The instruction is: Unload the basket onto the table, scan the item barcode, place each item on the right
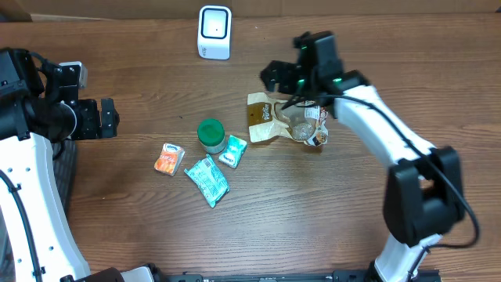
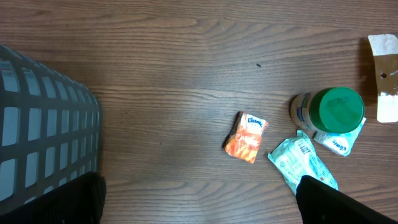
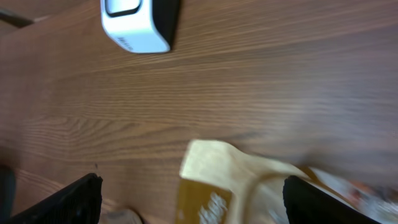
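Just above the snack bag (image 1: 264,119), the right gripper (image 1: 280,81) hangs open.

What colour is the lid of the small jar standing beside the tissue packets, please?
The lid is green, which shows best in the left wrist view.

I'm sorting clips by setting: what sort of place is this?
Probably a mock checkout bench in a lab: a white barcode scanner on a wooden table, small packaged goods such as a tissue pack and green-lidded jar, and a mesh basket alongside.
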`<action>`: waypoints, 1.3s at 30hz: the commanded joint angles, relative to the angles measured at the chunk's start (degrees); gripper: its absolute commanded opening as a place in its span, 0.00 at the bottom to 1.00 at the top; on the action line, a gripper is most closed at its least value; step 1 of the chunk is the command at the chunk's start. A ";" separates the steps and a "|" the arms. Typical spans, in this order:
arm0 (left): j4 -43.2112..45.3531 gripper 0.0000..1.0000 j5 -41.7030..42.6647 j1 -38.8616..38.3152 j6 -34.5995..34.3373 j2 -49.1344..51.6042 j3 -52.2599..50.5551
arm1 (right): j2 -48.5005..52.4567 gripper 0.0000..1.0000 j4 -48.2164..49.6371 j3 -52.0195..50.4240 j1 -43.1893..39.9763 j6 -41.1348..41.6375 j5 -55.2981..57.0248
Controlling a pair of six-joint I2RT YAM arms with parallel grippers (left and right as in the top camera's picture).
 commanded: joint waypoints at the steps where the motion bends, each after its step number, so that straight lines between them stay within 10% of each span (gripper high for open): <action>1: 0.09 1.00 -0.15 0.24 1.46 0.46 0.59 | 5.11 0.91 4.00 0.37 1.70 -0.92 3.93; 17: 0.07 1.00 -0.15 0.24 1.46 0.46 0.59 | 10.01 0.87 -2.73 0.46 6.21 -1.29 1.79; 39: 0.09 1.00 -0.15 0.24 1.46 0.46 0.59 | -1.27 0.75 -49.40 11.23 -5.95 0.72 11.17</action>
